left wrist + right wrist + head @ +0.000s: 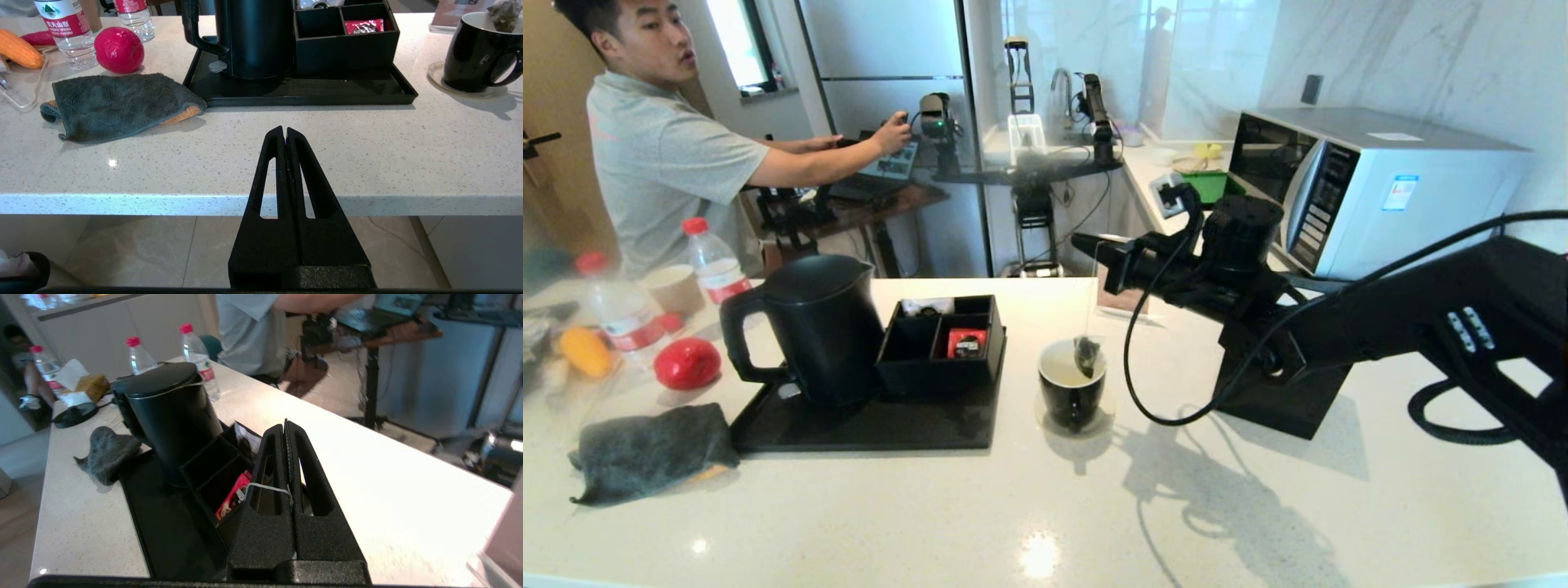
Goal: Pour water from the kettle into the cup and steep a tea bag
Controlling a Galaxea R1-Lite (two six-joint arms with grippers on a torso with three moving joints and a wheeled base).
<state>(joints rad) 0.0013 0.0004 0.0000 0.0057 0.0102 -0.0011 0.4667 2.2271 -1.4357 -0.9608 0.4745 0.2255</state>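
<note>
The black cup point(1072, 394) stands on a coaster at mid-counter, with pale liquid inside. The greyish tea bag point(1086, 354) hangs at the cup's mouth, partly inside the rim, also seen as the tea bag point(504, 14) above the cup point(474, 57). Its thin string runs straight up to my right gripper point(1085, 242), which is shut on it above the cup. In the right wrist view the string point(265, 486) loops over one finger of that gripper point(285, 425). The black kettle point(809, 327) sits upright on the tray, left of the cup. My left gripper point(284, 132) is shut and empty, parked low by the counter's front edge.
A black tray point(866, 429) carries the kettle and a divided box point(939, 347) with a red packet point(966, 341). A grey cloth point(654, 449), a red ball point(686, 363) and bottles point(715, 261) lie at the left. A microwave point(1372, 184) stands back right; a person point(645, 155) stands back left.
</note>
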